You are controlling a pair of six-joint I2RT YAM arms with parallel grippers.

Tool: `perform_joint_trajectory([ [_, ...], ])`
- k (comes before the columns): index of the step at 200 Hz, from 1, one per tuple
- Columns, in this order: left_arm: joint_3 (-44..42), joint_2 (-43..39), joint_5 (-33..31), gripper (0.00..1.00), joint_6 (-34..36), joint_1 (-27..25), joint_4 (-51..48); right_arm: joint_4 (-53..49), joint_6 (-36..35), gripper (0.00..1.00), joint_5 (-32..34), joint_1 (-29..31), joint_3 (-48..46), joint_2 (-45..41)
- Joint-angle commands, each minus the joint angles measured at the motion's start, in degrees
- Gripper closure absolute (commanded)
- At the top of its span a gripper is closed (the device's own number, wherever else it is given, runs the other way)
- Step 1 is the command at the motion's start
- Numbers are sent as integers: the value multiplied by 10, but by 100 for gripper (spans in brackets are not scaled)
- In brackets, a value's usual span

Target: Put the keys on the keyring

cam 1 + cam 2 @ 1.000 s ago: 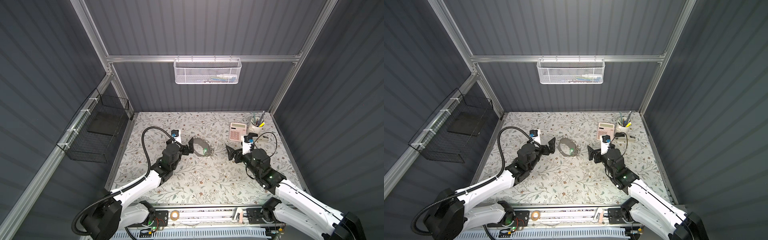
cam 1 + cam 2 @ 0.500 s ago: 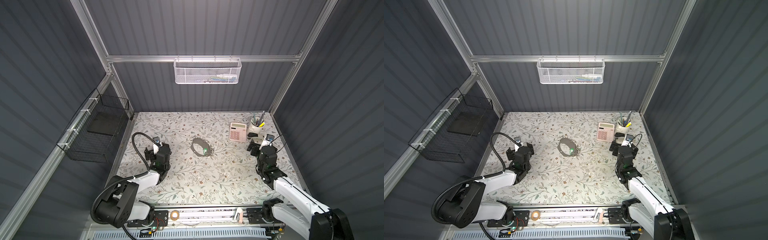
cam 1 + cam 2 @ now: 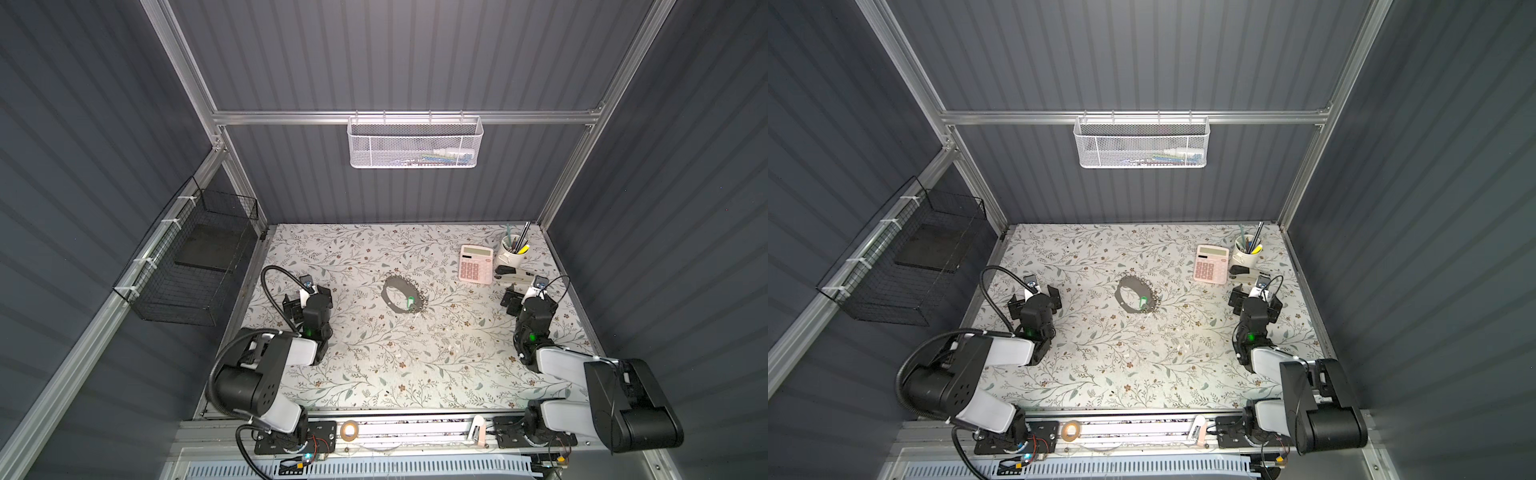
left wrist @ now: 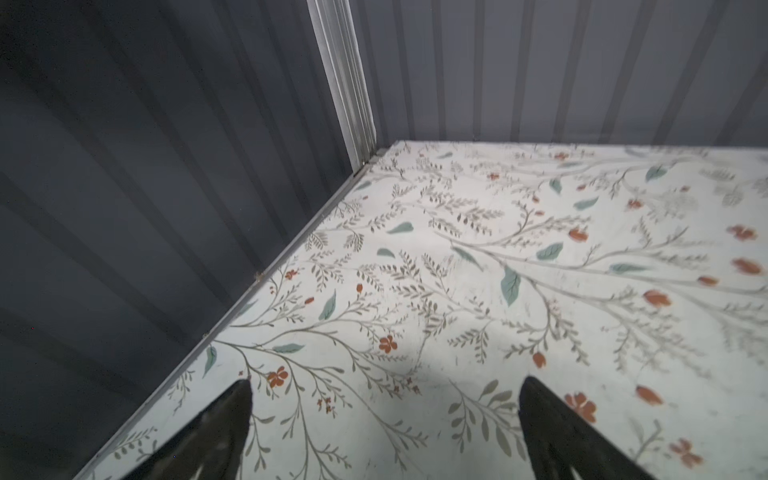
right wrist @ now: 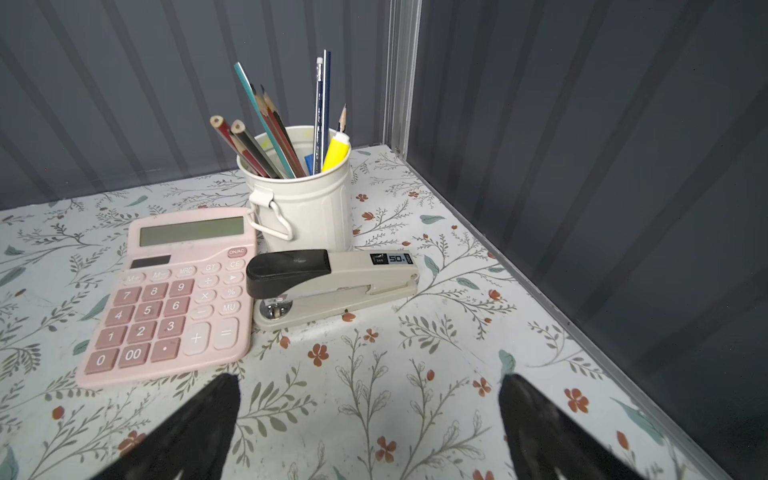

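**Table** [image 3: 374,374]: floral top.
**Left gripper** [image 3: 307,297]: at 9 o'clock, jaws spread, empty.
**Right gripper** [image 3: 530,297]: at 3 o'clock, jaws spread, empty.
**Keyring** [image 3: 385,296]: lies flat near centre, well apart from both grippers.
**Key** [image 3: 410,300]: green head at the hoop's 4 o'clock rim. Cannot tell whether it is threaded.
**Handling:** if the key is loose, pin the hoop with one gripper and pinch the green head with the other. Keep clear of the silvery fringe.

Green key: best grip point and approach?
Probably the key by its green head, the only part that stands out. Come straight down: it lies low by the keyring, at its right inside rim, with silvery pieces crowding that side, so a sideways approach looks blocked.
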Motion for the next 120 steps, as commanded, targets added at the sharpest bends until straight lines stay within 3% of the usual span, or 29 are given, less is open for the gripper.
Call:
perform_joint_trajectory([
  [1, 43, 33, 13, 0, 30, 5, -15, 59, -21, 1, -47, -7, 4, 24],
  [10, 49, 27, 27, 0, 17, 12, -36, 19, -19, 1, -57, -8, 19, 19],
  [23, 31, 28, 51, 0, 14, 27, 4, 64, -24, 1, -59, -11, 10, 36],
  [46, 35, 37, 157, 0, -7, 65, -30, 38, -19, 1, -68, -14, 19, 34],
  [53, 32, 62, 163, 0, 0, 78, 32, 39, -20, 1, -76, -17, 22, 38],
  [63, 46, 36, 181, 0, -29, 87, -62, 18, -15, 1, -99, -25, 31, 40],
  [73, 33, 56, 181, 0, -13, 90, 13, 15, -3, 1, -123, -40, 34, 55],
  [84, 42, 39, 183, 0, -28, 90, -48, 68, 0, 1, -128, -48, 21, 71],
  [97, 33, 52, 177, 0, -13, 90, 8, 24, 8, 1, -131, -50, 30, 57],
  [120, 37, 45, 182, 0, -20, 89, -18, 52, 3, 1, -133, -49, 21, 63],
])
